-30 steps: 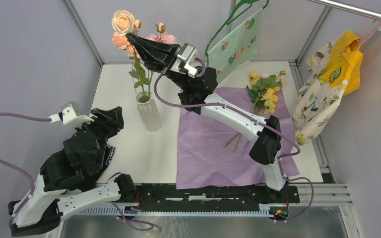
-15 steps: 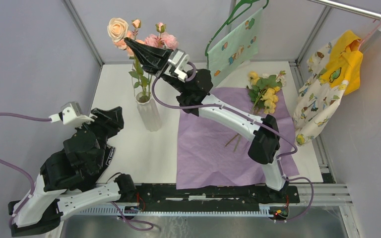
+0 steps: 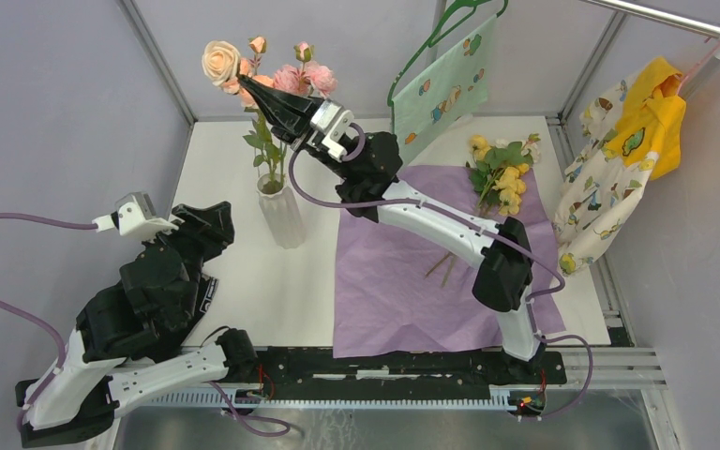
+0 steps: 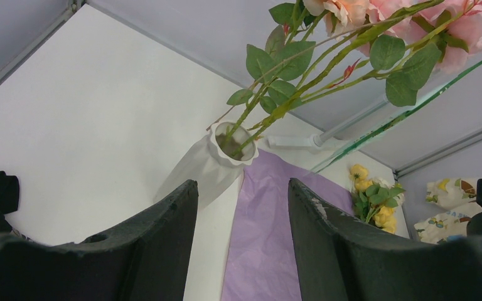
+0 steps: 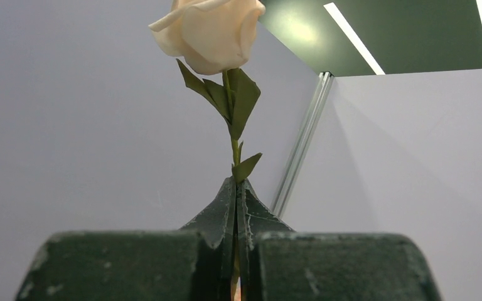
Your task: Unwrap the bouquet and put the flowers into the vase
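Note:
The white ribbed vase [image 3: 281,216] [image 4: 215,167] stands at the back left of the table with pink and peach flowers [image 3: 292,77] [image 4: 376,37] in it. My right gripper [image 3: 247,82] [image 5: 236,185] is high above the vase, shut on the green stem just below a peach rose [image 3: 220,61] [image 5: 208,30]. The bouquet's paper [image 3: 403,272] [image 4: 265,251] lies flat, purple side up. A yellow spray [image 3: 499,174] [image 4: 373,202] rests on its far corner. My left gripper [image 3: 208,225] [image 4: 243,194] is folded back at the left, open and holding nothing.
A mint-green patterned cloth on a green hanger [image 3: 445,82] hangs at the back. A yellow-and-white garment [image 3: 623,155] hangs from the rail on the right. Grey walls close in the table on three sides. Loose stems [image 3: 441,267] lie on the paper.
My right gripper has sunk and shifted slightly left with the peach rose still in it; the rose heads sit lower over the vase. The left arm has not moved.

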{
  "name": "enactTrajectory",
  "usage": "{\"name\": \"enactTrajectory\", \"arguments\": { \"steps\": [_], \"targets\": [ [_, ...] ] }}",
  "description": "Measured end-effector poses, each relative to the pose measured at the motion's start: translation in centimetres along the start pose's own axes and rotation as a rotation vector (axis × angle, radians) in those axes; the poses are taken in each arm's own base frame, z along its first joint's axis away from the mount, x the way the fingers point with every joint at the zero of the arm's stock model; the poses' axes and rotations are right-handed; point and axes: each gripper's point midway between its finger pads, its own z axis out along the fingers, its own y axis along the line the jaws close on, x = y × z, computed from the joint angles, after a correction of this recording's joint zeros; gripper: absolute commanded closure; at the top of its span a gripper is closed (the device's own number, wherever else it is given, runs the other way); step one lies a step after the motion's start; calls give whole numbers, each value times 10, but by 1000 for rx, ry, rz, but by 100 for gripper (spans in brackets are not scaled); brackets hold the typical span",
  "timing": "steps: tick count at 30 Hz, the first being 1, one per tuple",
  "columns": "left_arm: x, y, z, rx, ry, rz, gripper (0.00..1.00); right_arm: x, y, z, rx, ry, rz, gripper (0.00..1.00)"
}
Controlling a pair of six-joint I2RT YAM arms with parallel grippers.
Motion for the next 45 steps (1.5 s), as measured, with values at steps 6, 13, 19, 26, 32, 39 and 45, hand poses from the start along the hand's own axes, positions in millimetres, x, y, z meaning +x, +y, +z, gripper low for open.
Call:
{"name": "enactTrajectory", "arguments": {
  "steps": [6,13,19,26,32,39,45],
  "targets": [
    [1,-1,1,-2,2,5,39,-16,-7,2,6,-12,-29,100],
    [3,-2,2,-3,4,12,39,-42,-16,2,13,-34,-43,100],
    [3,-3,2,-1,7,12,39,-45,-15,-6,12,-24,-48,100],
    [3,-3,2,-1,7,13,39,-34,-11,-12,7,4,-31,100],
    [-7,-7,-1,11,0,-13,36,-29,-7,-14,4,13,15,100],
    [-60,-34,-12,81,-16,-127,36,-1,7,-22,-11,60,88,100],
    [-92,-60,-23,165,1,-202,37,33,25,-38,-28,134,161,100]
  ]
}}
